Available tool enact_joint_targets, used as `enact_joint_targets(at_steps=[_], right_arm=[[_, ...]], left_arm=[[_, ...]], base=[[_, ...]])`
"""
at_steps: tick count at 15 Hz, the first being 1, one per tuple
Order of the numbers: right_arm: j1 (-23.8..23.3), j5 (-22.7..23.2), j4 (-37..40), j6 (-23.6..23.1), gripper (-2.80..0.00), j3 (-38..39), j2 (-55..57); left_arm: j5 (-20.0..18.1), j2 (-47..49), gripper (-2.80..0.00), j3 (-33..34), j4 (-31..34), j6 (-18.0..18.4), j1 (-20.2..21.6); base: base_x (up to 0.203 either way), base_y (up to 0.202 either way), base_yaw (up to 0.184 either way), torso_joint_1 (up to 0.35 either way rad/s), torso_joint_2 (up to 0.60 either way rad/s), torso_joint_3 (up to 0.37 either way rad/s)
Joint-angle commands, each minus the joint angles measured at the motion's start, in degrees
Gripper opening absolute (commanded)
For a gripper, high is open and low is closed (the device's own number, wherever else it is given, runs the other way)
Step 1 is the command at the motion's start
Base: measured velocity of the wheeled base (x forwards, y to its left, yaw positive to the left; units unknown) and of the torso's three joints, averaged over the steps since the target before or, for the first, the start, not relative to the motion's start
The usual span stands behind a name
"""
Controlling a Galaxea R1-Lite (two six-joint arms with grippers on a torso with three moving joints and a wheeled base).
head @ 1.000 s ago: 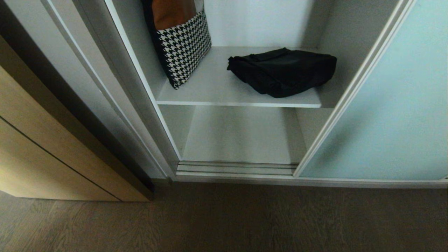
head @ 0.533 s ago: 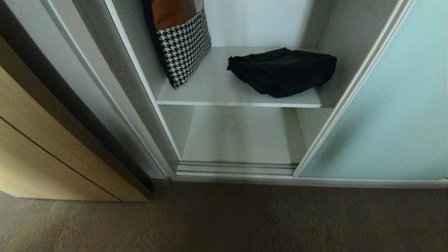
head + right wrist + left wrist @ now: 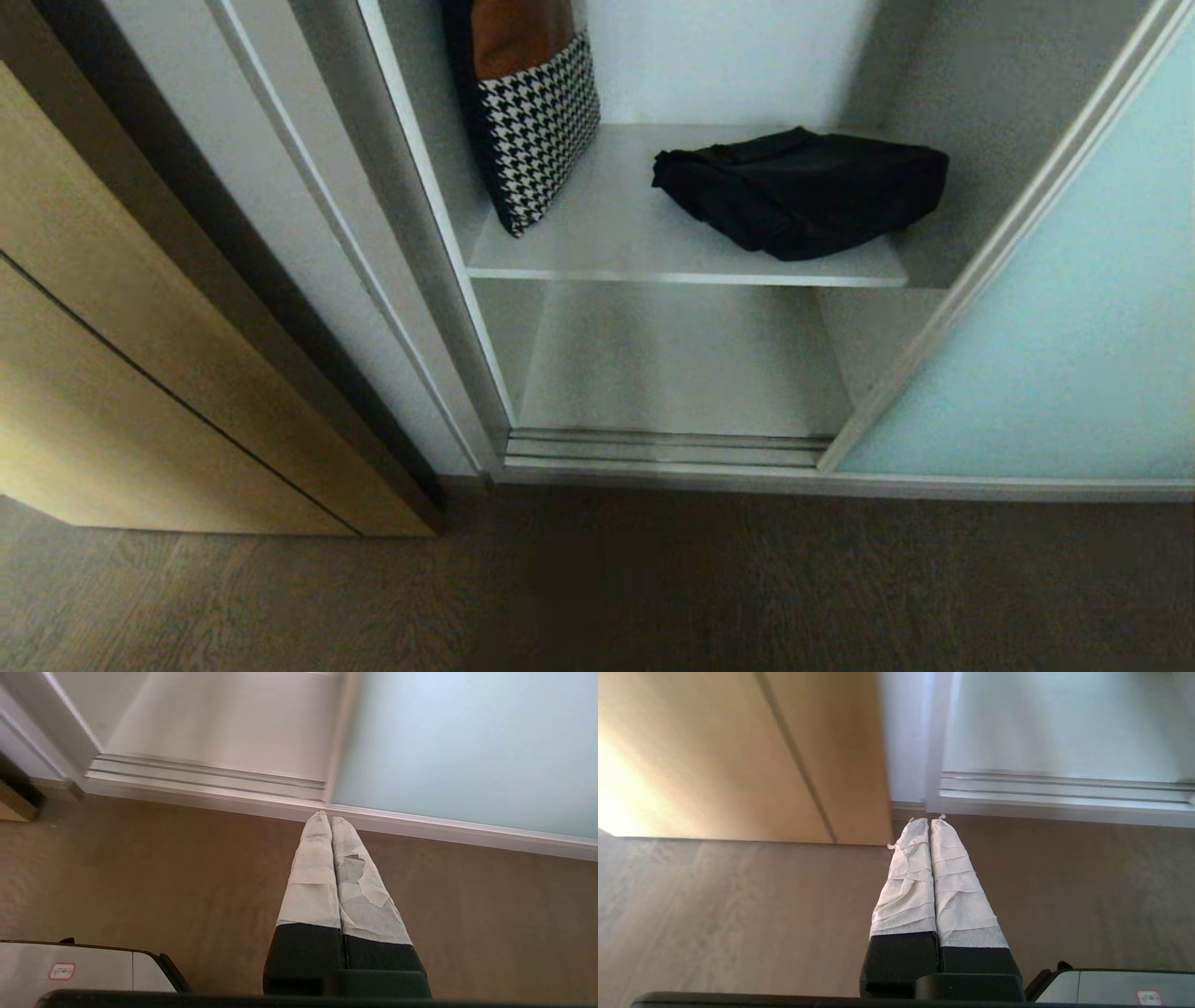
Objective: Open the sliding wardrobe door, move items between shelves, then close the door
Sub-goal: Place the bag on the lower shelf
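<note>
The pale aqua sliding wardrobe door (image 3: 1074, 308) stands slid to the right, leaving the white wardrobe open. Inside, a black fabric item (image 3: 803, 191) lies on the right half of a white shelf (image 3: 686, 276). Below that is the wardrobe's bare white bottom board (image 3: 681, 364). Neither arm shows in the head view. My left gripper (image 3: 929, 820) is shut and empty, hanging over the wood floor near the door track (image 3: 1064, 794). My right gripper (image 3: 325, 815) is shut and empty too, its tips by the aqua door's (image 3: 467, 742) lower frame.
A brown-and-houndstooth cushion (image 3: 532, 121) leans against the wardrobe's left wall on the same shelf. A light wood-grain door (image 3: 140, 373) with a dark groove stands to the left. Dark wood floor (image 3: 653, 588) lies in front of the track (image 3: 663, 450).
The whole head view has shifted to the right, so the camera has moved left. The black item, cushion and door keep their places in the wardrobe.
</note>
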Motion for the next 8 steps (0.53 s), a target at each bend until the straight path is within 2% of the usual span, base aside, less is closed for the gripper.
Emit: enact_joint_targets(at_steps=[1, 8], right_arm=[[0.01, 0.05, -0.02, -0.02, -2.8, 0.0, -0.01], [0.01, 0.05, -0.02, -0.02, -2.8, 0.0, -0.01]], left_arm=[[-0.01, 0.11, -2.8, 0.0, -0.02, -0.06, 0.02], [-0.01, 0.11, -2.8, 0.0, 0.07, -0.06, 0.02]], base=[[0.0, 0.197, -0.001, 0.001, 0.01, -0.001], [0.0, 0.195, -0.001, 0.002, 0.0, 0.001]])
